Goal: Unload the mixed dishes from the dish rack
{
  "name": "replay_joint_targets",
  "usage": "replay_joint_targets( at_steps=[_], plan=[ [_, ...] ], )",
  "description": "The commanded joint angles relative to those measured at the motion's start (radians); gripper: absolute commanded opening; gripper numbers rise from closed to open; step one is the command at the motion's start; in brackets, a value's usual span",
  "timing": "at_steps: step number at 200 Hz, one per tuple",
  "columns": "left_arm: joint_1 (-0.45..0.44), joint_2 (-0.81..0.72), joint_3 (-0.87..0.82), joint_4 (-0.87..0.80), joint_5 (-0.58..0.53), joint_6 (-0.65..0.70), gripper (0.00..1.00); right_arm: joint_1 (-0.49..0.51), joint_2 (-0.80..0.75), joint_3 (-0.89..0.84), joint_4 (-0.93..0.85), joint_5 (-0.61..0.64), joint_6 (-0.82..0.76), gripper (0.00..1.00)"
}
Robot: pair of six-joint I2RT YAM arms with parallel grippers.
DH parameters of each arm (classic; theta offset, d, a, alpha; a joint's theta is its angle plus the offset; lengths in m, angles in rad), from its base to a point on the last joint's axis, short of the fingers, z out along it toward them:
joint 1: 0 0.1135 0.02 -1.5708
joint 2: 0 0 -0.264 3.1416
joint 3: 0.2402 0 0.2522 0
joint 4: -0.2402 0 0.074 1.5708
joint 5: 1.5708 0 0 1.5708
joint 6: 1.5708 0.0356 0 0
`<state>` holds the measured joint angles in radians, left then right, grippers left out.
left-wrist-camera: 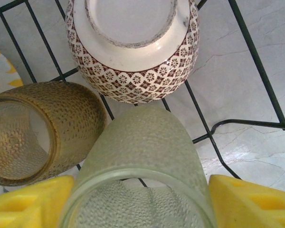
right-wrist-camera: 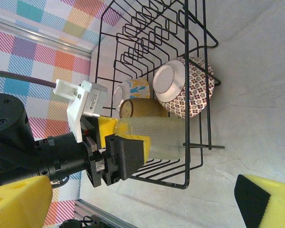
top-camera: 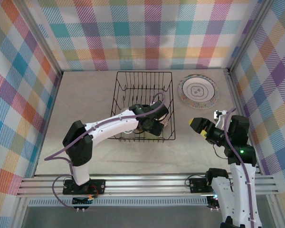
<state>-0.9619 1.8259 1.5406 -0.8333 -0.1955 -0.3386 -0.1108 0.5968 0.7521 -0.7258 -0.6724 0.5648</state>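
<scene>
Between the left gripper's yellow pads stood the pale-green cup, upright in the dish rack, jaws part-open astride its walls to clamp it, contact impossible to confirm, while the right gripper gaped empty.

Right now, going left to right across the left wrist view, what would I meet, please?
The amber cup → pale-green cup → yellow finger pad.

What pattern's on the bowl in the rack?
The bowl has a brown-and-white floral lattice; best in left wrist view.
</scene>
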Motion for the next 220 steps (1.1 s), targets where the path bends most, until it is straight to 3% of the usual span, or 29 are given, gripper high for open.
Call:
replay_joint_targets(
  at_steps=[1,54,143,170,220],
  plan=[
    [-0.009,0.024,0.055,-0.049,-0.005,-0.016,0.68,0.004,-0.011,0.002,0.026,-0.031,0.005,0.99],
    [-0.008,-0.033,0.057,-0.056,-0.018,-0.041,0.57,0.003,0.021,-0.010,0.093,-0.058,0.023,0.99],
    [0.054,-0.180,0.056,0.050,0.076,-0.070,0.54,0.004,-0.006,0.016,0.109,-0.075,0.030,0.99],
    [0.105,-0.233,0.047,0.104,0.157,-0.106,0.54,0.005,0.008,0.001,0.165,-0.122,0.046,0.99],
    [0.275,-0.326,-0.008,0.227,0.438,-0.173,0.54,0.005,0.015,-0.048,0.390,-0.185,0.157,0.99]
  ],
)
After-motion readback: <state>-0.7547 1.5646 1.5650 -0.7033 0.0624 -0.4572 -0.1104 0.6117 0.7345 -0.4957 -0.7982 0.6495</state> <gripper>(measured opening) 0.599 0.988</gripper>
